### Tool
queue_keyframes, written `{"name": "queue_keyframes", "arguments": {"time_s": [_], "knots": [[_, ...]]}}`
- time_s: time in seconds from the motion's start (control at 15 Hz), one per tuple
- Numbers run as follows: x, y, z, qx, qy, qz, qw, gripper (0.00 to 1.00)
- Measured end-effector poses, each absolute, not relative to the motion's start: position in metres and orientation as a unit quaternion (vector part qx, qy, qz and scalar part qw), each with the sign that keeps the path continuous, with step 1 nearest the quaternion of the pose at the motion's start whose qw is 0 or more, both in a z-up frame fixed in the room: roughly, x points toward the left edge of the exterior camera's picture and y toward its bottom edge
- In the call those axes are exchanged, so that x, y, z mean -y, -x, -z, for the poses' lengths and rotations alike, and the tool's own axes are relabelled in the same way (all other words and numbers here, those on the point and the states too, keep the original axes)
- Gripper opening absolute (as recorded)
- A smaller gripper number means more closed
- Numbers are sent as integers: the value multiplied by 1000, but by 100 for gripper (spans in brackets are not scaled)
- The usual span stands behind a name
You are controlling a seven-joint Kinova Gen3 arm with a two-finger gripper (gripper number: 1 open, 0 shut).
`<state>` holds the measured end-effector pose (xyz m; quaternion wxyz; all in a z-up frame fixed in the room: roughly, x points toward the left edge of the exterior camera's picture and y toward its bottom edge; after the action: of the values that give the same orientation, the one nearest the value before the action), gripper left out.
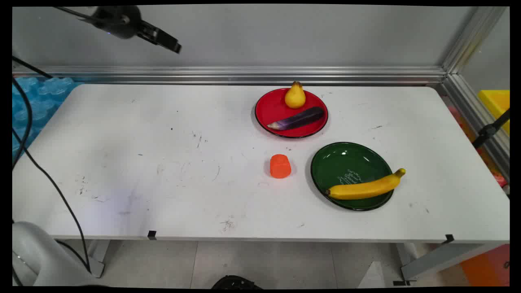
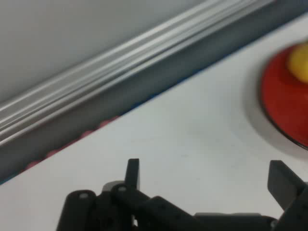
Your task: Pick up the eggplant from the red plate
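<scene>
Banana [image 1: 364, 189] on green plate [image 1: 346, 162], nearest camera. Left of plate, orange block [image 1: 280, 166]; beyond, red plate [image 1: 276, 112] with pear [image 1: 294, 96], eggplant [image 1: 298, 118]. Gripper [image 2: 207, 185] high, far left of plate, fingers [image 2: 132, 174] spread, holding nothing; worth keeping wide and level.

This is a robotics lab test cell. A scuffed white rectangular table [image 1: 163, 162] stands inside a frame of silver aluminium extrusion rails [image 1: 244, 75] backed by plain grey panels [image 1: 285, 36]. Black cables [image 1: 44, 175] hang at the left. On the table, toy plastic food lies on a glossy red round plate [image 1: 270, 110] and a glossy dark green round plate [image 1: 346, 162].
</scene>
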<state>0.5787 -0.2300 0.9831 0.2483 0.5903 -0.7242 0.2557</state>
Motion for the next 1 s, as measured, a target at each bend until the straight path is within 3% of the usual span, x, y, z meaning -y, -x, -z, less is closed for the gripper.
{"name": "queue_keyframes", "arguments": {"time_s": [0.47, 1.0], "knots": [[257, -508, -969, 820, -471, -216, 242, 100], [319, -430, -938, 867, -403, -181, 232, 100]]}}
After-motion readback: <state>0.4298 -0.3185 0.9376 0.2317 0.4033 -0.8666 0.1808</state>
